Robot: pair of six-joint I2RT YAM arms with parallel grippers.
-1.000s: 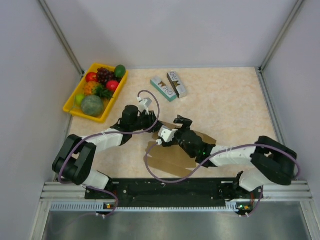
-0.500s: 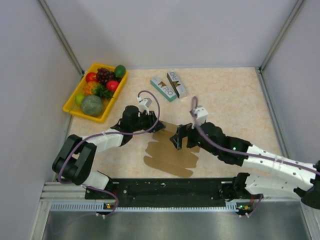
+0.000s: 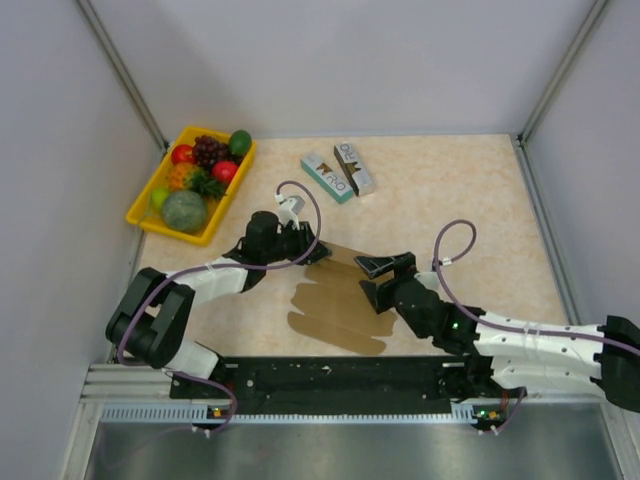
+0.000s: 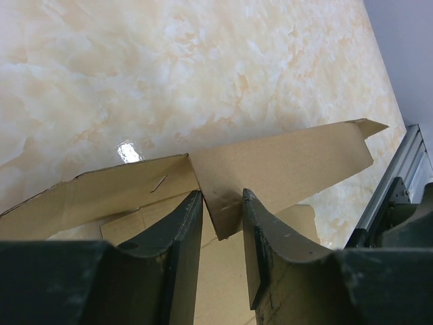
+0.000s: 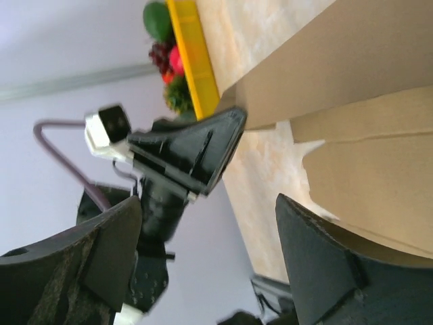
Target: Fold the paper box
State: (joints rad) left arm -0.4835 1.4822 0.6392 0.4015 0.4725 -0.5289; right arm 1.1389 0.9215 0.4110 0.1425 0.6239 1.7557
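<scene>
A: Near edge first. What's there?
B: The paper box [image 3: 332, 310], a flat brown sheet near-centre on the bench [image 3: 470, 200], just beyond the arm bases [image 3: 340, 378]. Its far flap is tilted up.
A: R side?
B: The right gripper [image 3: 363, 277] sits at the sheet's right part, jaws released and spread wide, nothing btwn them. Touching the card? Can't tell.
A: L side?
B: The left gripper [image 3: 316, 250] is at the sheet's far-left end, clenched on the lifted flap. Wrist cam shows card pinched btwn both fingers [image 4: 179, 237].
A: Farther back?
B: A teal box [image 3: 327, 177] and a brown-white box [image 3: 354, 167] side by side toward the far edge, well apart from the sheet. A yellow fruit tray [image 3: 170, 231] is in the far-left corner.
</scene>
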